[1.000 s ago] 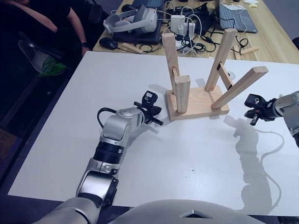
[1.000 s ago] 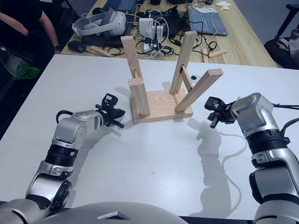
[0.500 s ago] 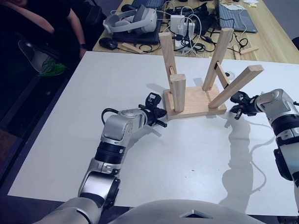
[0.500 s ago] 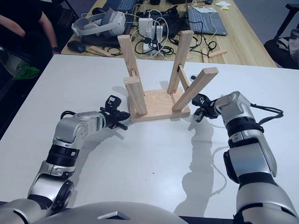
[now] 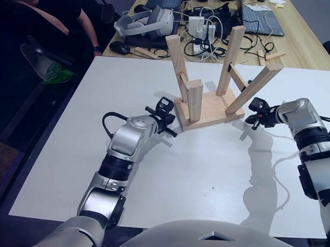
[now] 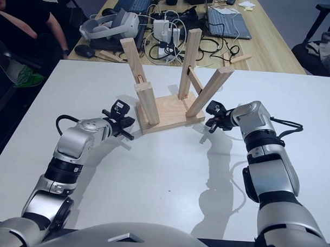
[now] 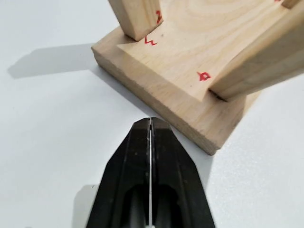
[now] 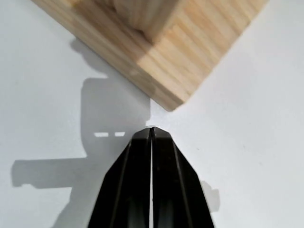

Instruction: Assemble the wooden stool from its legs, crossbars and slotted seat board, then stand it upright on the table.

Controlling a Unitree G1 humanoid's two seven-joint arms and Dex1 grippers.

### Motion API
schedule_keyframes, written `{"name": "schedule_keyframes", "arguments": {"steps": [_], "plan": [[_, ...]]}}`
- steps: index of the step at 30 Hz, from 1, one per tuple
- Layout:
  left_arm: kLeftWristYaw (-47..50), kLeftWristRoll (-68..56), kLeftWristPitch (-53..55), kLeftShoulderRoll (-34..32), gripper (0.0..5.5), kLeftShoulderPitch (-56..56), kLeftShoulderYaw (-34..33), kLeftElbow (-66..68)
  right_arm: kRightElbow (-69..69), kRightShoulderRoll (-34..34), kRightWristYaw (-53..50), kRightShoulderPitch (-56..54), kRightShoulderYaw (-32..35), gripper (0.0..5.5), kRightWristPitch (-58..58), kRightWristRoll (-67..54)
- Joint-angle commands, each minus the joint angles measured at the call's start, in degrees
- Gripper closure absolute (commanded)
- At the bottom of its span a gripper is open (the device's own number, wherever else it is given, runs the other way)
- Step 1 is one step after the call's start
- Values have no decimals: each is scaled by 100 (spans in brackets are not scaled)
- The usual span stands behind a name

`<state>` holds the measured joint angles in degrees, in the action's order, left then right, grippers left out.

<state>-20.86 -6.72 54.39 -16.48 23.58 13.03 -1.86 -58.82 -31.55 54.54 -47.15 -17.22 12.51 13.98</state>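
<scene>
The wooden stool lies upside down on the white table (image 5: 206,174). Its seat board (image 5: 211,108) rests flat and its legs (image 5: 177,61) point up, joined by crossbars (image 5: 238,78). My left gripper (image 5: 172,129) is shut just off the board's left edge, and the left wrist view shows its closed tips (image 7: 150,121) a short gap from the board (image 7: 190,80). My right gripper (image 6: 208,126) is shut by the board's right corner. In the right wrist view its tips (image 8: 151,129) sit just off that corner (image 8: 190,52).
A wooden desk (image 5: 303,44) behind the table carries a headset (image 5: 144,22), laptops, cables and loose wooden pieces (image 5: 146,52). A person sits at the far left. The near half of the table is bare white surface.
The stool has slid and turned a little toward the far left. My right gripper moved left to the board's right corner. My left gripper shifted slightly farther away, staying by the left edge.
</scene>
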Motion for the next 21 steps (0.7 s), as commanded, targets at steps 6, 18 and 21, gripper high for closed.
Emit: {"name": "schedule_keyframes", "arguments": {"steps": [6, 18, 21], "plan": [[-114, 27, 183, -114, 547, -218, 176, -216, -1193, 421, -2224, -796, 1111, 550, 458, -566], [116, -84, 245, 336, 547, -204, -83, 182, -1327, 1019, -854, -783, 1544, 550, 1577, -1115], [174, -85, 265, 385, 547, -205, -155, 213, -1228, 1003, -447, -753, 1471, 550, 1643, -1123]]}}
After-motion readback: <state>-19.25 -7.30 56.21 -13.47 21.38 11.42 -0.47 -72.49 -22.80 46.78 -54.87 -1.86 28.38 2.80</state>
